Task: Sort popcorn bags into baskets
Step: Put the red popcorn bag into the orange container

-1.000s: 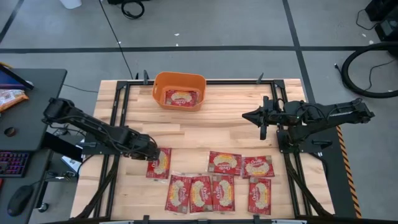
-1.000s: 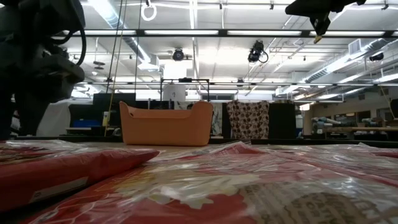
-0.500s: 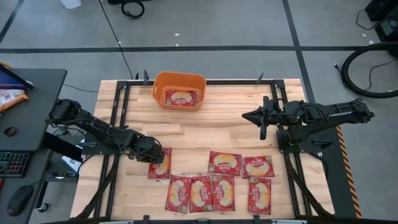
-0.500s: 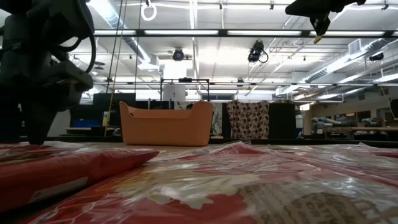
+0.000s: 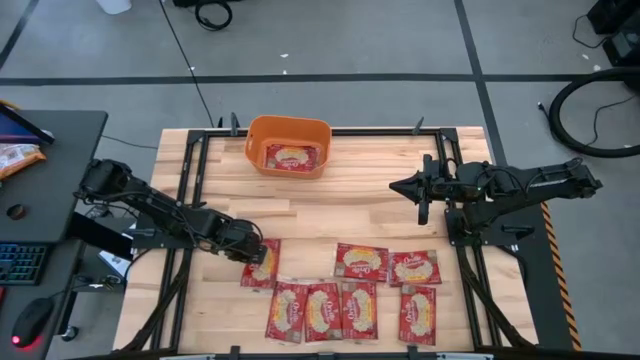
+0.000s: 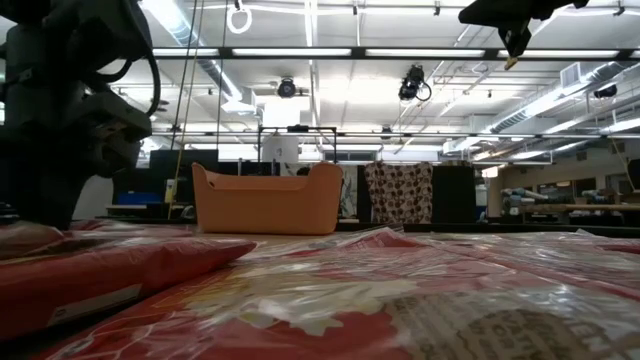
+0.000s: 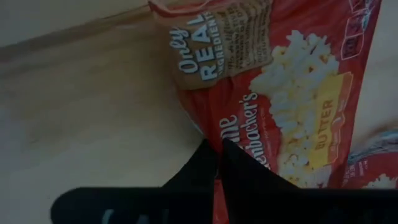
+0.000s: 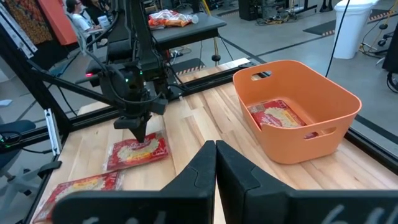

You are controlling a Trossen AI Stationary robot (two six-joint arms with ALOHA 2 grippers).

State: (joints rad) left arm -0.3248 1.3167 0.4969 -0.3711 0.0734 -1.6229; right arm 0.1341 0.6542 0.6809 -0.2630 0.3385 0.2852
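Several red popcorn bags lie flat along the table's near side (image 5: 359, 307). One more bag (image 5: 291, 157) lies inside the orange basket (image 5: 290, 122) at the far edge, which also shows in the right wrist view (image 8: 298, 68). My left gripper (image 5: 256, 254) points down onto the leftmost bag (image 5: 263, 270), its fingers shut at that bag's edge. The right wrist view shows this gripper (image 8: 140, 132) over that bag (image 8: 138, 151). My right gripper (image 5: 393, 185) is shut and waits in the air over the table's right half, pointing left. My left gripper is shut on the leftmost popcorn bag at its long left edge (image 7: 200, 129), about halfway along it. The fingers come from above, pointing down. The bag lies on the table, and I cannot tell how much film sits between the fingertips.
Bare wood lies between the basket and the bags (image 5: 330, 215). Black frame rails run along the table's sides (image 5: 190, 200). A desk on the left carries an orange-and-white packet (image 5: 15, 155) and a keyboard. People sit in the room beyond the table (image 8: 78, 15).
My left gripper has moved toward the table's right and near edges and come down onto the leftmost bag. In the low view that bag's edge now bulges up a little beside the gripper.
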